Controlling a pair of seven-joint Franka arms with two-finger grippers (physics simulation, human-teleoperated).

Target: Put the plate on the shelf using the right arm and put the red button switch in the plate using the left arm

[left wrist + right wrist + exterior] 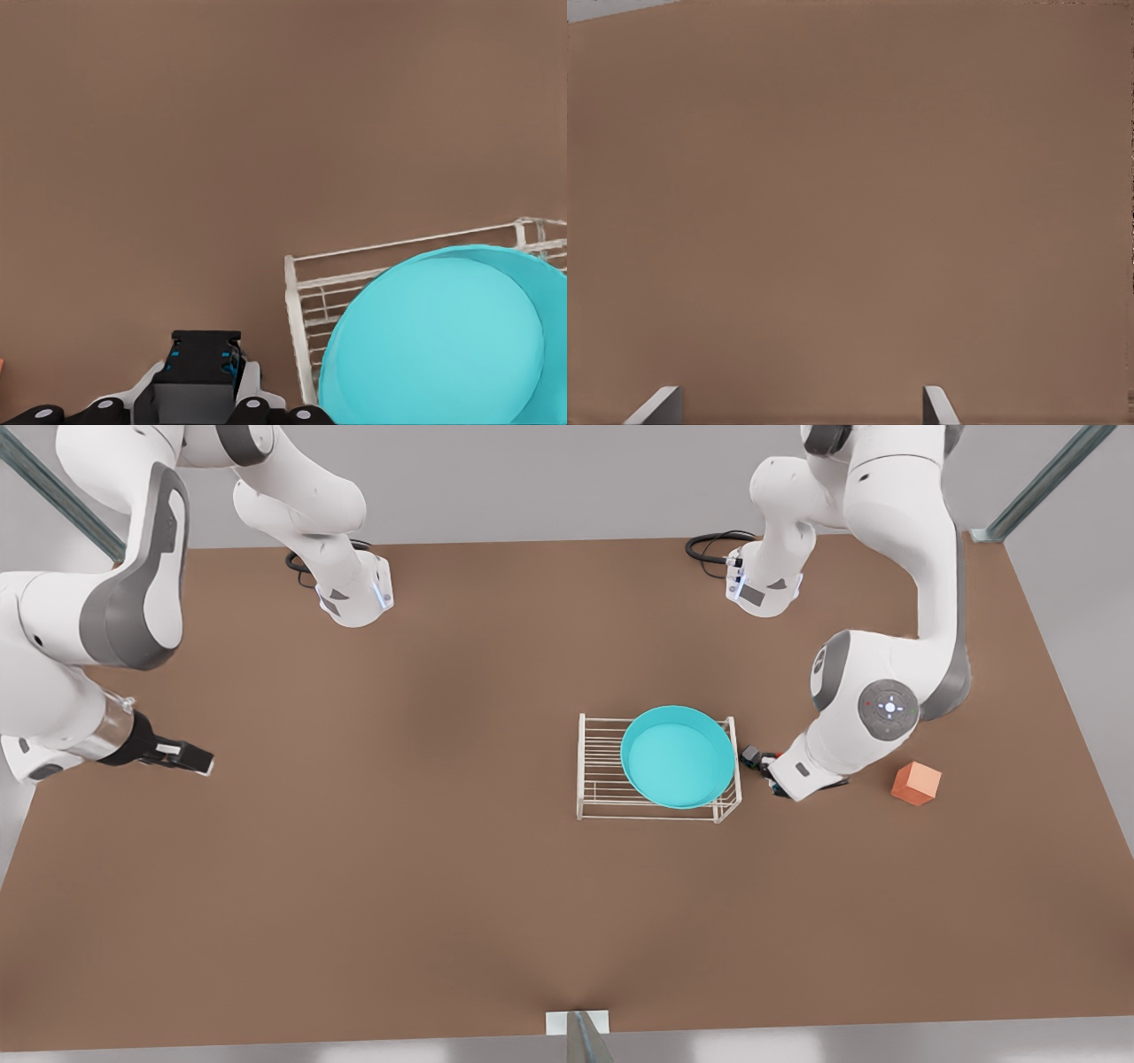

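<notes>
Front view shows left gripper [758, 763] clamped on tiny rigid red button switch [203, 365] beside plate [679, 756]; right gripper [197, 760] wide, empty.

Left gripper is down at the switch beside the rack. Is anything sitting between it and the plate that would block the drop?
Nothing visible does. The left gripper sits at the dark switch body just off the shelf end; the plate lies on the shelf top with its bowl bare. The orange cube lies on the far side, away from the path.
</notes>
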